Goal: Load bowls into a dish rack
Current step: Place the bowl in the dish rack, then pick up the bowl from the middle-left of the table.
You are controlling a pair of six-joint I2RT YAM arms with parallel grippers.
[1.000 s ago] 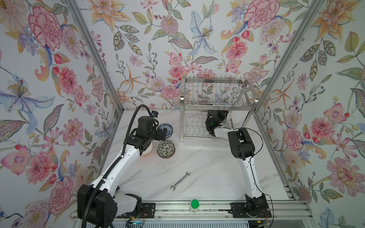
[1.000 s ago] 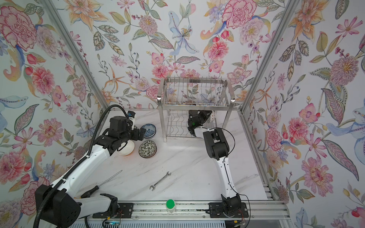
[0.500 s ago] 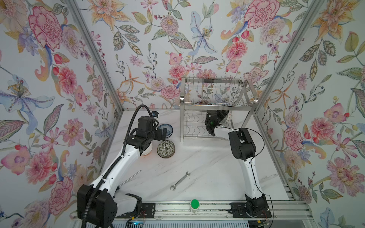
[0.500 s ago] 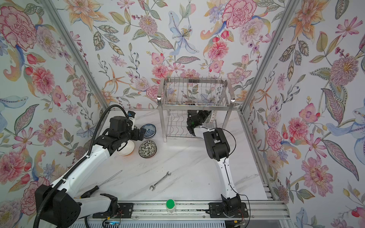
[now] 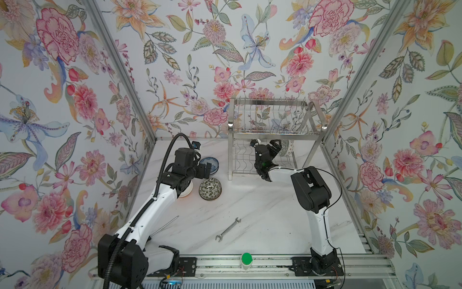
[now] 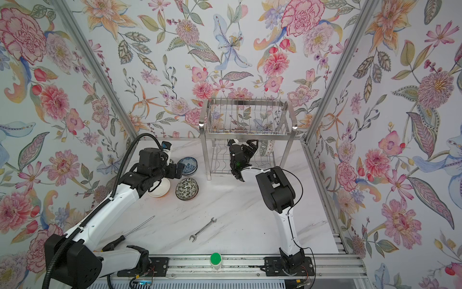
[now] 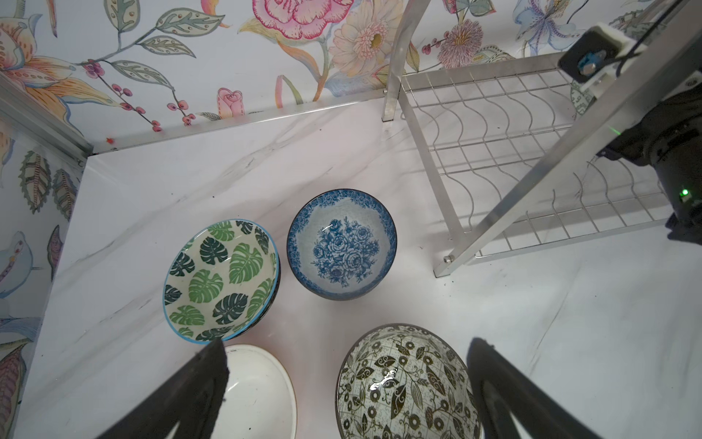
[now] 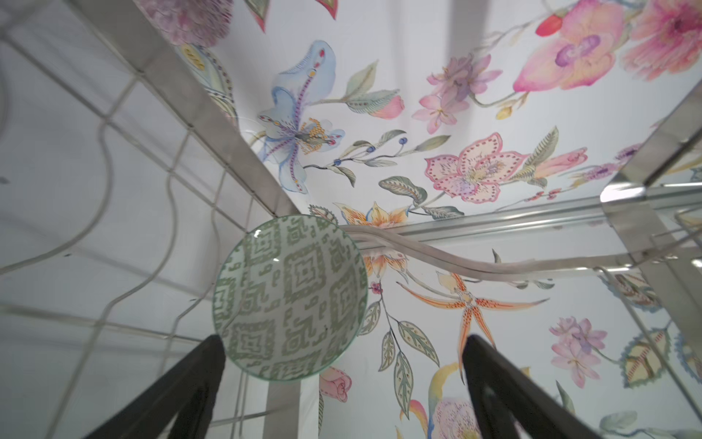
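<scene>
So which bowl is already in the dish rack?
The green geometric-patterned bowl, standing on edge on the lower tier of the dish rack; the leaf, blue floral, black-and-white and white bowls sit on the table.

No readable txt, labels, brands or nos. in any view. Only patterns on the bowls (image 7: 221, 280), no lettering. The wrench (image 5: 228, 229) on the table is too small to make out any stamp.
</scene>
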